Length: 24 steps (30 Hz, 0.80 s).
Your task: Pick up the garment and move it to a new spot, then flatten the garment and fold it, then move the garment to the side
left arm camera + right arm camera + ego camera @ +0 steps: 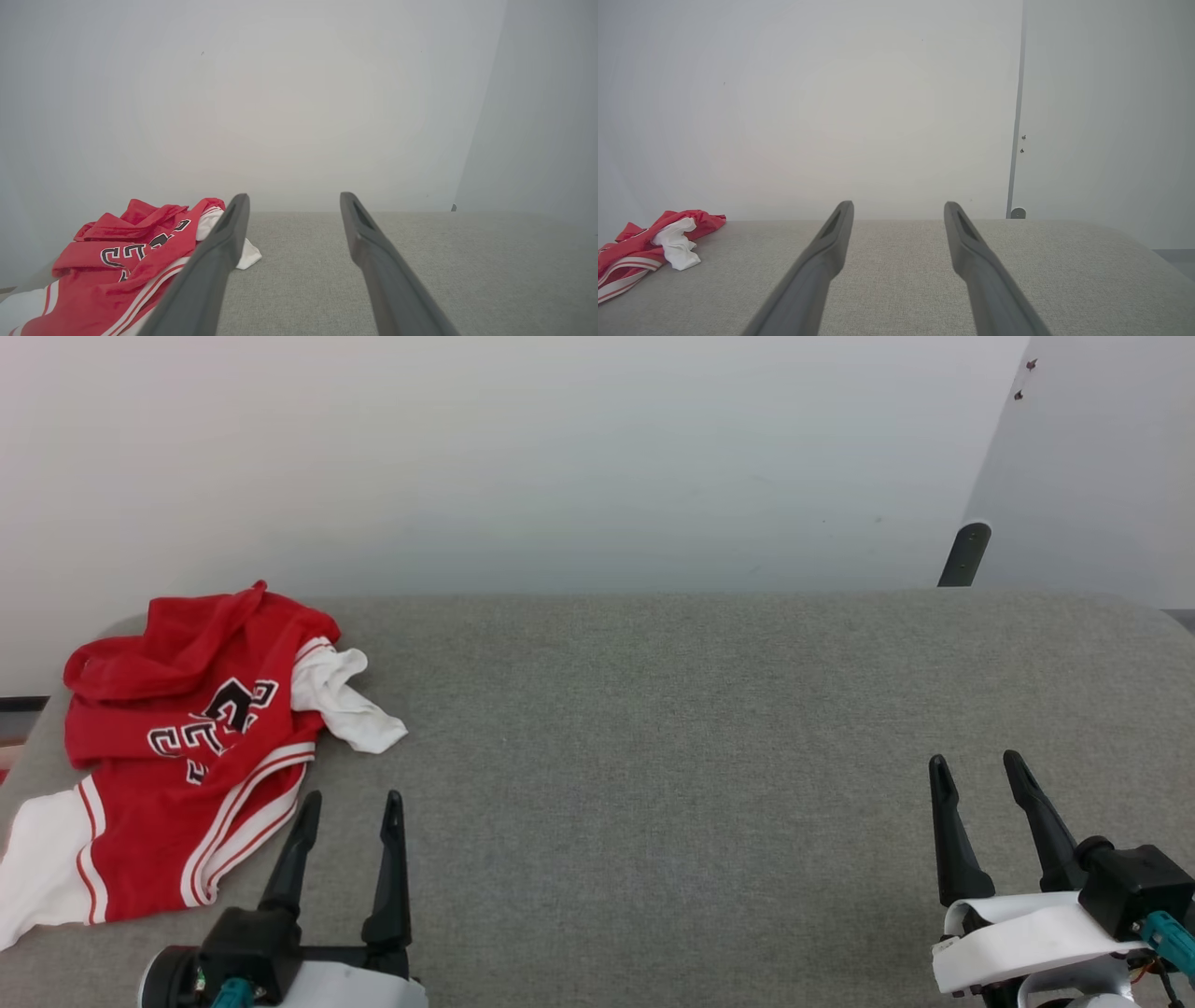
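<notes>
The garment (pixel 177 756), a red jersey T-shirt with white sleeves and a black printed front, lies crumpled at the far left of the grey padded table (pixel 672 728). One white sleeve sticks out to its right. My left gripper (pixel 350 803) hovers open just right of the garment's lower hem, empty. In the left wrist view the garment (pixel 121 261) sits to the left of my left gripper (pixel 294 198), partly behind one finger. My right gripper (pixel 976 767) stands open and empty at the lower right, far from the garment (pixel 640 252), which lies well left of my right gripper (pixel 899 205) in the right wrist view.
A pale wall (pixel 560 457) rises right behind the table's far edge. A dark post (pixel 964 555) stands at the back right by a wall corner. The table's left edge runs close beside the garment.
</notes>
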Motion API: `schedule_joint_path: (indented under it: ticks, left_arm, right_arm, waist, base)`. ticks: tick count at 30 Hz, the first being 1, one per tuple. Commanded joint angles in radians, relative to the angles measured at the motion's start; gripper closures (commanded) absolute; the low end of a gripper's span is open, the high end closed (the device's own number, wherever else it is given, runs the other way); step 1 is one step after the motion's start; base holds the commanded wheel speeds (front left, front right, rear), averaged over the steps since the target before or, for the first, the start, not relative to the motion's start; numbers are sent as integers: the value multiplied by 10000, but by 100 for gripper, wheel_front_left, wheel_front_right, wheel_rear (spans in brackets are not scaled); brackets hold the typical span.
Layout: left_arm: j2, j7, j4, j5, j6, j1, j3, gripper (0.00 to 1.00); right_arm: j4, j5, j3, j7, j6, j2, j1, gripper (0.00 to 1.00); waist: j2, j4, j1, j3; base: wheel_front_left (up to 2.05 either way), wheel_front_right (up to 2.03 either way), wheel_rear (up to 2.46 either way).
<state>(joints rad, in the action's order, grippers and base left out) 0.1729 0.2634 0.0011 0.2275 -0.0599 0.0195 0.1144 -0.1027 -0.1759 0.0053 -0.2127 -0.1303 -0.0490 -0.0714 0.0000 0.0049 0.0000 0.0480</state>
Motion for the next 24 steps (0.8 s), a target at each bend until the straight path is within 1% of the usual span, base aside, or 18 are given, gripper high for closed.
schedule_joint_path:
  ticks: [1, 10, 14, 18, 24]
  left_arm:
    - [-27, 14, 1, -38, 75, 77, -39, 0]
    - [-157, 14, 49, 8, 199, 125, -207, 0]
    - [-226, 14, 99, 45, 225, 92, -267, 0]
    - [-291, 12, 220, 112, 141, -9, -405, 0]
    - [-206, 3, 469, 207, -29, -163, -692, 0]
  right_arm:
    - [36, 22, 5, -53, -8, -24, 27, 0]
    - [80, 221, -101, -40, -8, -23, 132, 0]
    - [126, 283, -146, -14, -8, -23, 178, 0]
    - [180, 321, -134, 34, -8, -18, 235, 0]
    - [189, 255, 33, 108, -8, -16, 375, 0]
  waist:
    - [0, 4, 0, 7]
    - [0, 47, 0, 49]
    - [0, 206, 0, 78]
    - [0, 621, 0, 152]
    - [0, 1628, 0, 311]
  base:
    - [0, 0, 0]
    - [0, 0, 0]
    - [0, 0, 0]
    - [0, 0, 0]
    - [0, 0, 0]
